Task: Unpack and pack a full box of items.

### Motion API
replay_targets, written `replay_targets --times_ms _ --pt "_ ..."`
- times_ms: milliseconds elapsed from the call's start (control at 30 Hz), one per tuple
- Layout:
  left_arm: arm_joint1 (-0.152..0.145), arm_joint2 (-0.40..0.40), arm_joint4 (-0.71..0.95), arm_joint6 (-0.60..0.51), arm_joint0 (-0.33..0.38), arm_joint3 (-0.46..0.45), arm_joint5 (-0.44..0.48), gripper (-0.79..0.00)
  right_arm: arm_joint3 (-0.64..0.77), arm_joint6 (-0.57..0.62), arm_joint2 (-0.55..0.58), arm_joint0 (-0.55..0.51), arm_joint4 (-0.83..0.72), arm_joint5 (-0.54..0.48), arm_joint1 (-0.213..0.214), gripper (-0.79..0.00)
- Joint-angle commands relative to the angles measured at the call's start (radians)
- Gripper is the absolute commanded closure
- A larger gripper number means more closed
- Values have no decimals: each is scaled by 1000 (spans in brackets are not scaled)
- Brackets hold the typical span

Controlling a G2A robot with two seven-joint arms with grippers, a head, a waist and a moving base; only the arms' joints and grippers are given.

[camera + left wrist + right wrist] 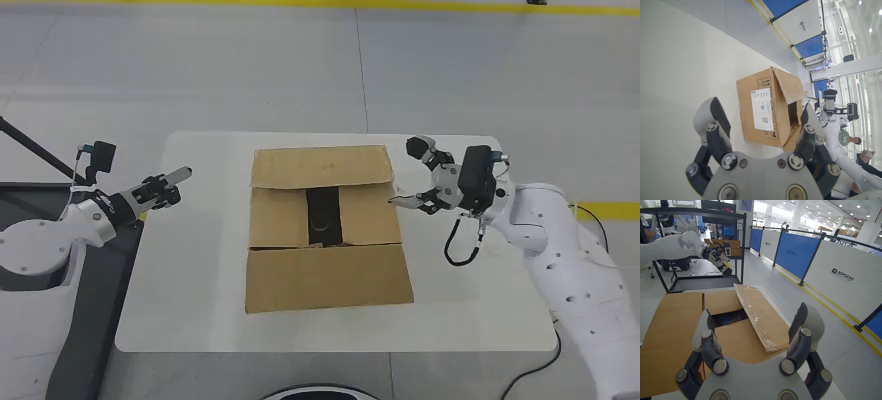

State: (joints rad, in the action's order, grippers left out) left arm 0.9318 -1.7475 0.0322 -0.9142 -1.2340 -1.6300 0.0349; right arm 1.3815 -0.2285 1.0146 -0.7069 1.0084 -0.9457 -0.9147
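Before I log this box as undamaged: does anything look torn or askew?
Yes. The cardboard box is half open, with a dark gap between its flaps, and the raised flap has a ragged edge.

Our white table (190,280), 1 cardboard box (327,278)
We see it standing at the table's middle, flaps partly open, a dark gap between them.

White rounded table (200,300) on a grey floor (150,70) marked with a yellow line (612,210). Beyond the table stands a black metal rack (696,281), its middle shelf carrying what appear to be cardboard cartons (734,244), though they are partly hidden. A row of blue and white partition panels (791,253) runs along the floor line.
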Motion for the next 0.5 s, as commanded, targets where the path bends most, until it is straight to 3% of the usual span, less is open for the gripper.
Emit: replay_targets --times_ms 0,67,200,333,467 --pt "0 0 0 0 0 0 0 -785 89 29 21 -9 194 1 13 -785" --pt "0 0 0 0 0 0 0 -785 130 -51 63 -52 277 20 26 -785" --pt "0 0 0 0 0 0 0 -785 234 -266 134 -166 610 94 61 -785" --pt "0 0 0 0 0 0 0 -785 287 -556 183 -270 910 246 96 -785" --pt "0 0 0 0 0 0 0 -785 285 -751 234 -360 1058 376 123 -785"
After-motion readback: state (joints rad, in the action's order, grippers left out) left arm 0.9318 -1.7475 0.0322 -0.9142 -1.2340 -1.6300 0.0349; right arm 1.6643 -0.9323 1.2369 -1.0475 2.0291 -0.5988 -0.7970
